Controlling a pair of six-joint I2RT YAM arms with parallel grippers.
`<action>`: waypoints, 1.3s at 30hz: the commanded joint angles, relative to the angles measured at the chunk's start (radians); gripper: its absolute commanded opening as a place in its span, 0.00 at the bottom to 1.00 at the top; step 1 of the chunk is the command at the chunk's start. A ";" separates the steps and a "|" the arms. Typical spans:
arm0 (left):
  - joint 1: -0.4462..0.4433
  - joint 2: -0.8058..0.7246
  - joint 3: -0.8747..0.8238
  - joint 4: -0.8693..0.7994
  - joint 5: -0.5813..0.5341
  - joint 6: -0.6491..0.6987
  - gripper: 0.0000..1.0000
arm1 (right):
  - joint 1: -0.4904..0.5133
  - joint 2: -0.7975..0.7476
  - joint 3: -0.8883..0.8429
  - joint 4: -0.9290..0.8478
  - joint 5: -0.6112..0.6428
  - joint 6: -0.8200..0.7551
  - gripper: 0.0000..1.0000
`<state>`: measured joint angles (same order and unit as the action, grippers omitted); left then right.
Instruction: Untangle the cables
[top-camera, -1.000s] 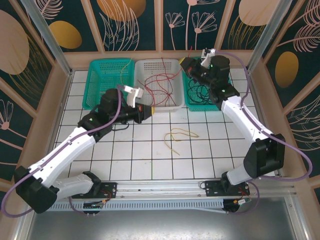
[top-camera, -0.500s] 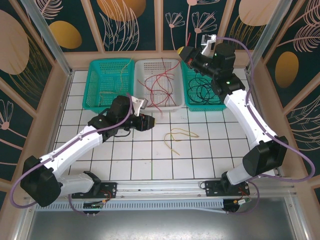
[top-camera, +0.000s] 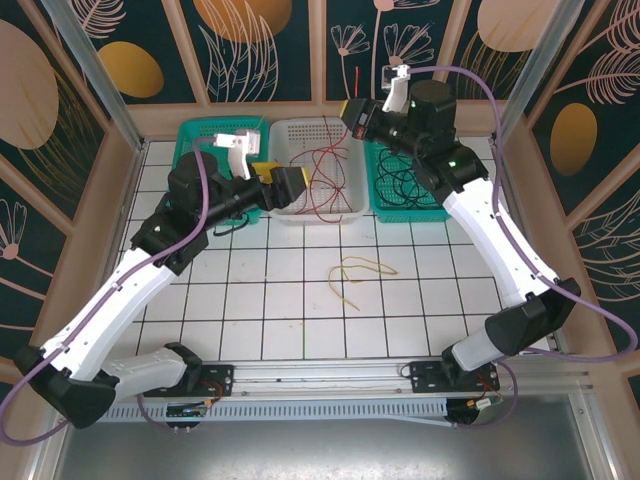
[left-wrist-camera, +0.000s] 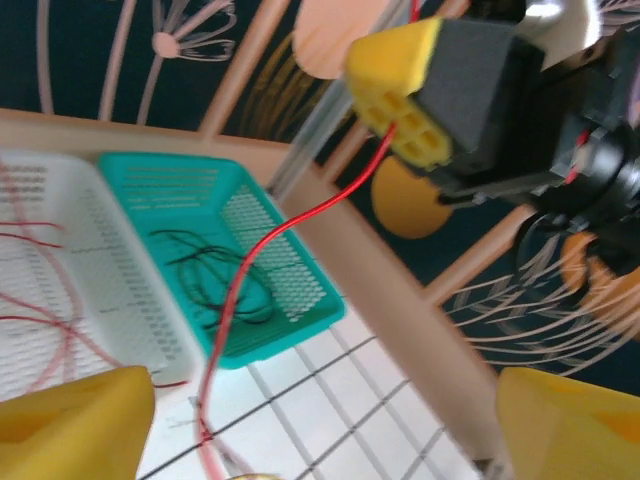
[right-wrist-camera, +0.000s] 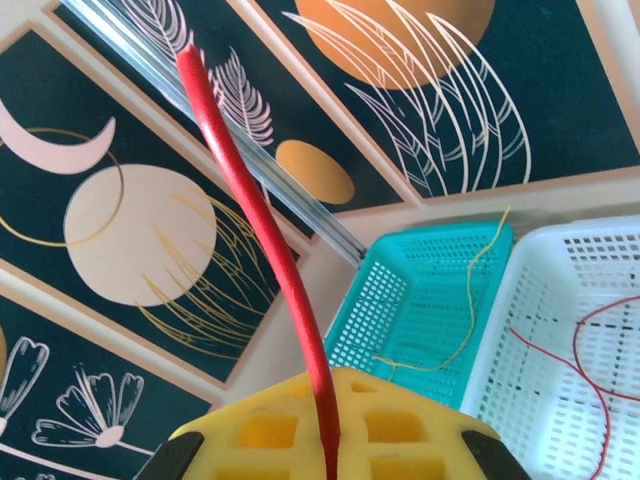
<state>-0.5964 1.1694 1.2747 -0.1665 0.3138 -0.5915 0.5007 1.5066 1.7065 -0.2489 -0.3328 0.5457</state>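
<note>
Up from the low spot by the floor tiles, the left gripper is now hanging over the front of the white basket, at about 11 o'clock in the top view. Its yellow fingers, which were pressed together a moment ago, are now spreading wide and holding nothing. The right gripper is also sitting higher than before, at about 1 o'clock, near the back wall. It is pinching the red cable tight between its yellow pads. That cable is running down from the pads and passing between the open left fingers without being squeezed. Its short top end is sticking up past the right gripper. More red strands are lying in the white basket at 12 o'clock. The black cables are sitting in the green basket at about 1 o'clock. One pale yellow cable is lying loose on the table near the middle. It looks like the left side is getting ready to take the red cable over from the right side. The danger is that it may be dragging other red strands along.
</note>
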 joint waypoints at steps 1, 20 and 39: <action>0.001 0.086 0.002 0.041 0.094 -0.061 0.81 | 0.019 -0.003 0.028 -0.007 0.044 -0.047 0.00; 0.001 0.220 0.000 0.091 0.130 0.031 0.65 | 0.041 -0.003 0.055 -0.025 -0.003 -0.052 0.00; 0.001 0.220 0.103 -0.047 0.006 0.240 0.45 | 0.108 0.052 0.123 -0.131 -0.025 -0.125 0.00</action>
<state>-0.5964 1.3922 1.3407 -0.1932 0.3302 -0.3969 0.5961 1.5459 1.7882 -0.3565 -0.3450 0.4526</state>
